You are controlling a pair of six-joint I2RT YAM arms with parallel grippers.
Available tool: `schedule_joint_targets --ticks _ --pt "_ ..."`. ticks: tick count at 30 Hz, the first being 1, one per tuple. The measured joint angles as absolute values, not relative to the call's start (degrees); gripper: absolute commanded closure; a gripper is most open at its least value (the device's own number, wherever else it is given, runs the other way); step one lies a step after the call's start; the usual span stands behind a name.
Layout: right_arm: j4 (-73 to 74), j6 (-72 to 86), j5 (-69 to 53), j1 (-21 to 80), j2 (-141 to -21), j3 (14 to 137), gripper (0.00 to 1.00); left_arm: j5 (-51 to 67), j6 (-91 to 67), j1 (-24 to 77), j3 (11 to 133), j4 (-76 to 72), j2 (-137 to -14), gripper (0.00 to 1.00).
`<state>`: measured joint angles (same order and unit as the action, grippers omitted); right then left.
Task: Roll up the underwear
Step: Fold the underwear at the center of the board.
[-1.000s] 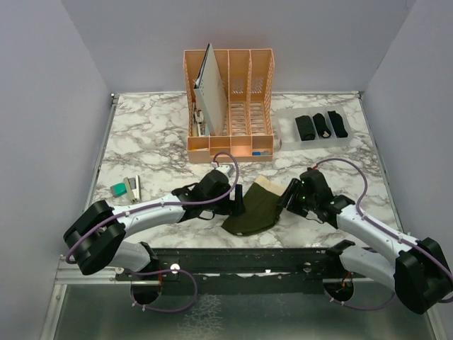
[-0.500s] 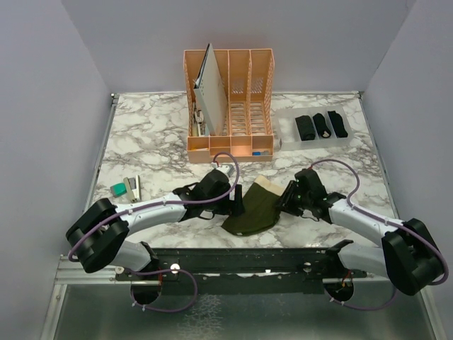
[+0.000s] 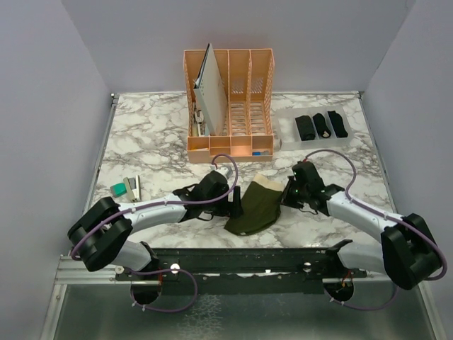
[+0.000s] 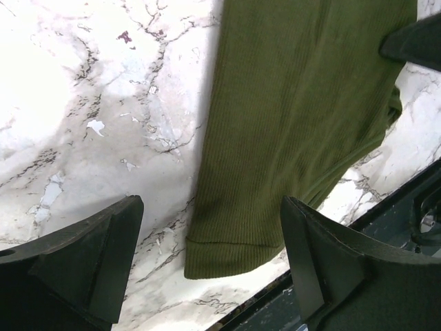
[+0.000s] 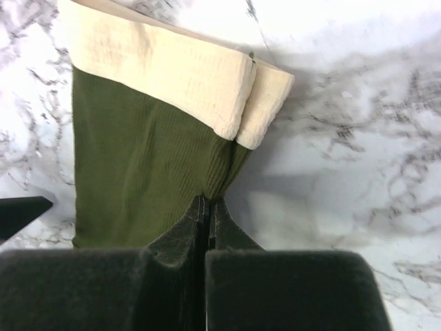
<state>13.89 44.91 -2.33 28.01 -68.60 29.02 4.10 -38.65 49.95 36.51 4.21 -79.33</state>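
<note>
Top view: the olive-green underwear (image 3: pixel 255 207) lies flat on the marble table (image 3: pixel 148 142), mid near edge, with its cream waistband (image 3: pixel 267 183) pointing to the far side. The left gripper (image 3: pixel 236 201) is at the cloth's left side and the right gripper (image 3: pixel 286 195) is at its right side by the waistband. Both tips are dark and small here, so the jaws are unreadable. Three black rolls (image 3: pixel 321 125) sit side by side in a clear tray (image 3: pixel 287 126) at the far right corner. An orange file rack (image 3: pixel 248 85) stands mid far edge, with a pale board (image 3: pixel 209 85) leaning in its left slot. A teal block (image 3: pixel 118 189) lies toward the left edge. A small white item (image 3: pixel 132 187) is just beside it; I can't tell what it is.

Left wrist view: the left gripper (image 4: pixel 210 214) has its fingers (image 4: pixel 76 269) spread wide and grips nothing. The hemmed end of the olive-green underwear (image 4: pixel 296 117) lies on the marble between and past them. The cloth is cut off at the top. A dark wedge (image 4: pixel 413 41) at the upper right is also cut off and can't be identified.

Right wrist view: the right gripper (image 5: pixel 207 207) has its fingers (image 5: pixel 275 289) pressed together, pinching a gathered fold of the olive-green underwear (image 5: pixel 131 165) just under the waistband (image 5: pixel 172 76). The waistband is doubled over at its right corner. A dark tip (image 5: pixel 21 207) pokes in at the left, mostly out of frame.
</note>
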Motion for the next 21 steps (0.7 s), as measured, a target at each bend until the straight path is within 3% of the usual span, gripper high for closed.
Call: schedule_joint_targets --ticks 12,21 --pt "21.5 37.5 -2.0 28.0 -78.7 43.3 1.00 4.2 -40.1 49.7 35.7 2.3 -79.3 0.13" --pt "32.0 33.3 6.4 31.7 -89.7 57.6 1.00 3.1 -41.3 47.5 35.7 1.4 -78.6 0.13"
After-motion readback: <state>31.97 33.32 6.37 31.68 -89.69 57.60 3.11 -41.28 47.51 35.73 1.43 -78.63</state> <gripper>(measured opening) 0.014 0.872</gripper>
